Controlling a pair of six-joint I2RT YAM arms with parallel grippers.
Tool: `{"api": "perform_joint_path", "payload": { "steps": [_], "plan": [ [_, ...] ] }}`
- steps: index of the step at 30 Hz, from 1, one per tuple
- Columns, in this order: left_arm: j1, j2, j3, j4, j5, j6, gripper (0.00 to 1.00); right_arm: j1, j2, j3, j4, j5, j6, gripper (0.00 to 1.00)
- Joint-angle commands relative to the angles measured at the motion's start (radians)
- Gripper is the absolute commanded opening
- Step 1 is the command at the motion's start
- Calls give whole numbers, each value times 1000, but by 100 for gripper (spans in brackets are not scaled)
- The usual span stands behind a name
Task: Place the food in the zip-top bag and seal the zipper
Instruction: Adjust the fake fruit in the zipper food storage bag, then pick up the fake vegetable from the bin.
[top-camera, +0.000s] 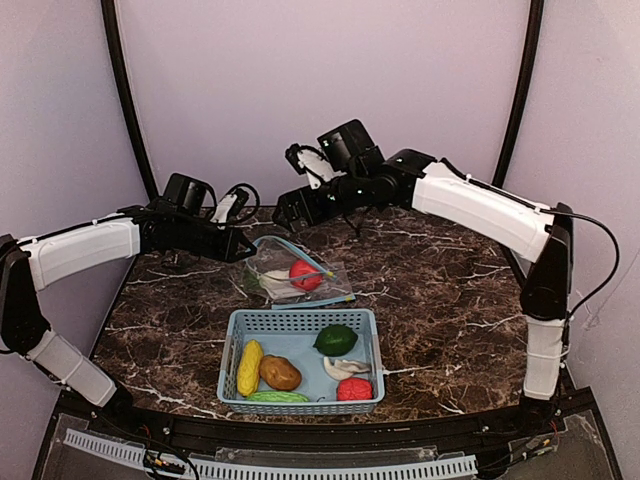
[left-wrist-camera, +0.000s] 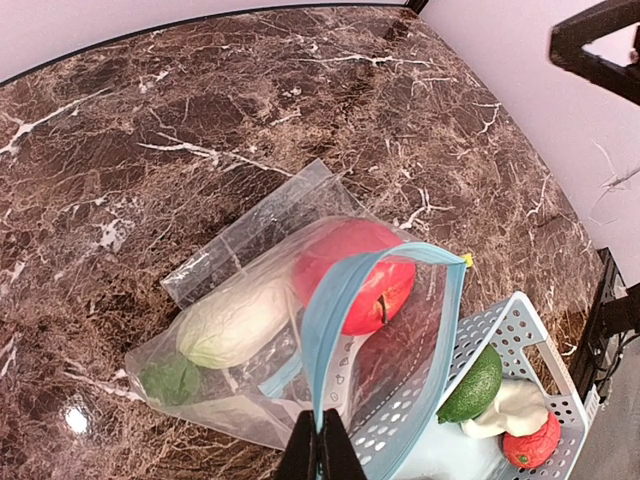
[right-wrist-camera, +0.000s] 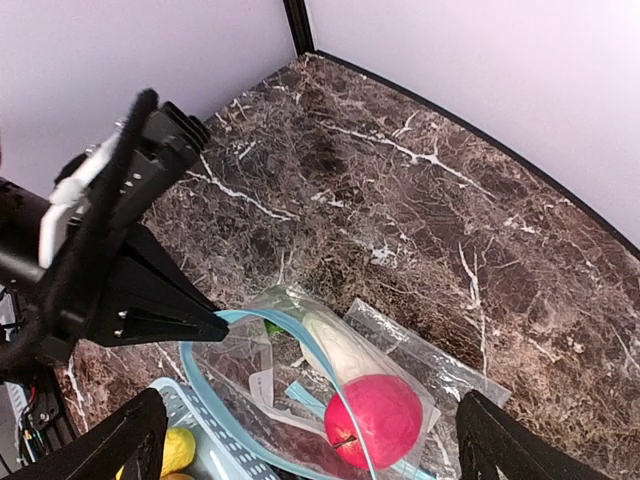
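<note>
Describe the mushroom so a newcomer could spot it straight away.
Find the blue basket at the near edge of the table. In its right half, the mushroom lies between the green fruit and the small red fruit. It is the only white piece in the basket.

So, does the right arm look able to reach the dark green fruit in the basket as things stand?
Probably yes: the right gripper is open and empty above the bag, and the dark green fruit lies uncovered in the basket, clear of the left gripper.

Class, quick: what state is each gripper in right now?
Left gripper: closed, pinching the blue zipper edge of the zip-top bag.
Right gripper: open, empty.
</note>
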Motion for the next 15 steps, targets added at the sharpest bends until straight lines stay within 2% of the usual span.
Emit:
{"api": "perform_joint_path", "payload": {
  "steps": [1,6,10,15],
  "plan": [
    [7,-24,-6,-1,-26,12,1,1,-104,-125,44,-26,9,98],
    [7,-26,-8,-1,-36,11,1,40,-271,-314,92,-49,-34,99],
    [7,-24,-8,-5,-50,13,1,116,-374,-453,94,-9,-60,99],
    [7,-37,-15,-4,-85,19,1,210,-421,-590,102,-2,27,99]
  ]
}}
